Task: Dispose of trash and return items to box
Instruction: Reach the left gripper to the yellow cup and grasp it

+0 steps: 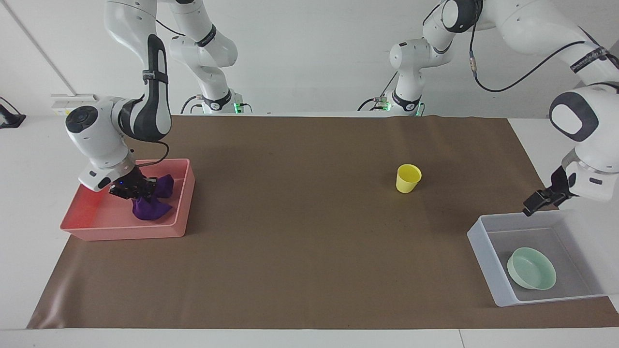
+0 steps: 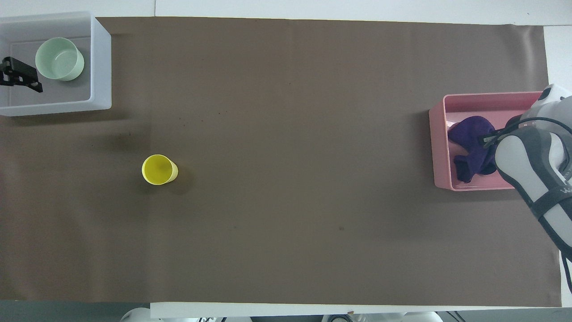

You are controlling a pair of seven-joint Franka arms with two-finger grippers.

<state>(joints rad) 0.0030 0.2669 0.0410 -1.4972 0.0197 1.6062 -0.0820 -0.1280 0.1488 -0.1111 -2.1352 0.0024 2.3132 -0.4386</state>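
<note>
My right gripper (image 1: 133, 191) is low inside the pink tray (image 1: 96, 227), opening on the deep-purple rag (image 1: 152, 207), whose lower part rests on the tray floor. In the overhead view the rag (image 2: 471, 147) lies in the tray (image 2: 440, 147) and the fingers of my right gripper show at the rag. The mint-green bowl (image 1: 532, 274) sits free on the floor of the translucent box (image 1: 483, 251). My left gripper (image 1: 534, 205) is raised over the box's edge nearest the robots, open and empty. The overhead view shows it (image 2: 20, 77) beside the bowl (image 2: 59, 58). The yellow cup (image 1: 408, 178) stands upright on the mat.
A brown mat (image 1: 300, 232) covers the table. The box (image 2: 100, 67) is at the left arm's end and the pink tray at the right arm's end. The cup (image 2: 159, 169) is nearer to the robots than the box.
</note>
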